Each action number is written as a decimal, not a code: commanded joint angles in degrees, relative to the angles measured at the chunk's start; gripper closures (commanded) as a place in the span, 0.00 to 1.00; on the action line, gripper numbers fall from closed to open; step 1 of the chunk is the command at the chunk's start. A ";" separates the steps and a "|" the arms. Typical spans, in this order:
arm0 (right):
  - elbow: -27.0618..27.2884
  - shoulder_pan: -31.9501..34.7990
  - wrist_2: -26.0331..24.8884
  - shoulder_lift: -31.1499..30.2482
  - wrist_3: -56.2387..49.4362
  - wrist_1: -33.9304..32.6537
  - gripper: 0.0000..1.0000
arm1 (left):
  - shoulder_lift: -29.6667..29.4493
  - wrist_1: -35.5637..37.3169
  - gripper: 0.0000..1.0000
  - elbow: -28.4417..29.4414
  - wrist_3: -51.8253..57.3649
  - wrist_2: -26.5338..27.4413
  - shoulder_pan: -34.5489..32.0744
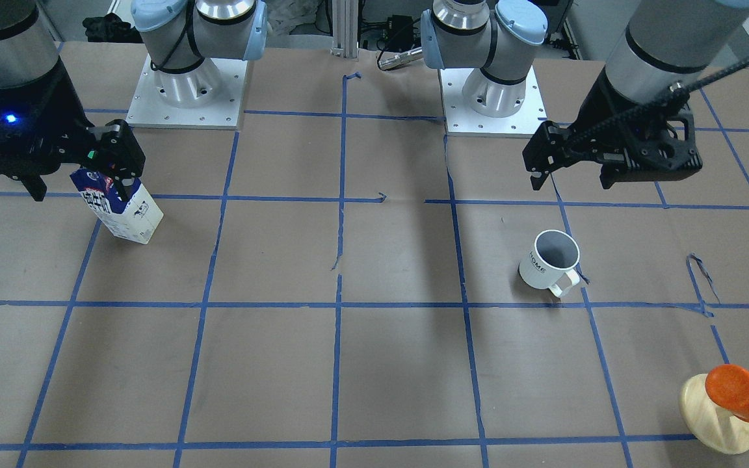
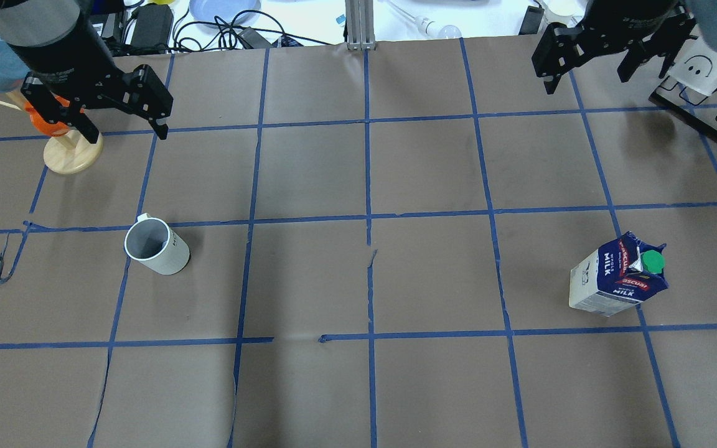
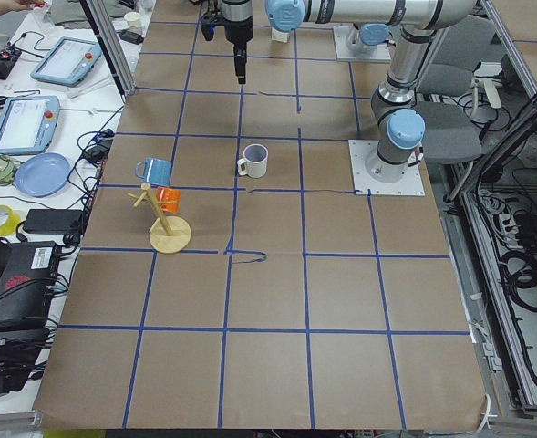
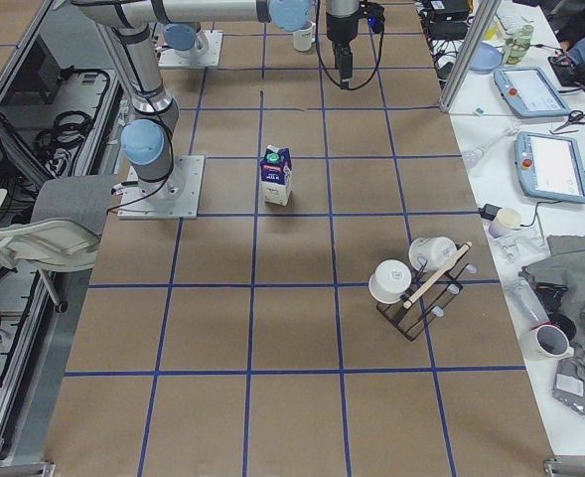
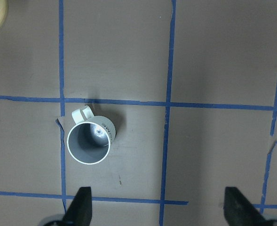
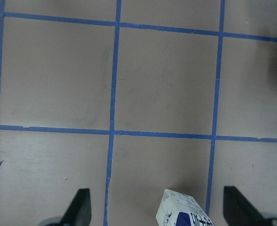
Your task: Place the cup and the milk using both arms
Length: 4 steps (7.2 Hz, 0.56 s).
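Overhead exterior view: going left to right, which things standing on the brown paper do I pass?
wooden stand → cup → milk → dish rack

From here the table under both grippers wears a matt brown paper sheet [image 2: 309, 174], creased and torn in spots, gridded with thin blue tape strips [image 2: 368, 186] that have a slight sheen. Below the left gripper [image 2: 128, 134], itself matt black plastic, the white ceramic mug [image 2: 158, 249] is glazed smooth and glossy outside, duller grey inside. Below the right gripper [image 2: 585, 82], the same matt black, the blue and white card milk carton [image 2: 613, 280] looks smooth and coated, crumpled at the gable, with a shiny green plastic cap [image 2: 652, 261]. The silver-grey arms [image 1: 660, 45] are satin metal with smooth light blue plastic joint caps [image 1: 521, 23]. Just beside the left gripper, a pale round wooden stand [image 2: 72, 155] with a smooth dull finish carries a glossy orange plastic cup [image 1: 742, 390]
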 commanded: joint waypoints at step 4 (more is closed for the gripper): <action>0.00 -0.03 0.00 0.00 0.07 0.19 0.00 | -1.03 22.62 0.00 -23.06 14.93 -0.65 16.25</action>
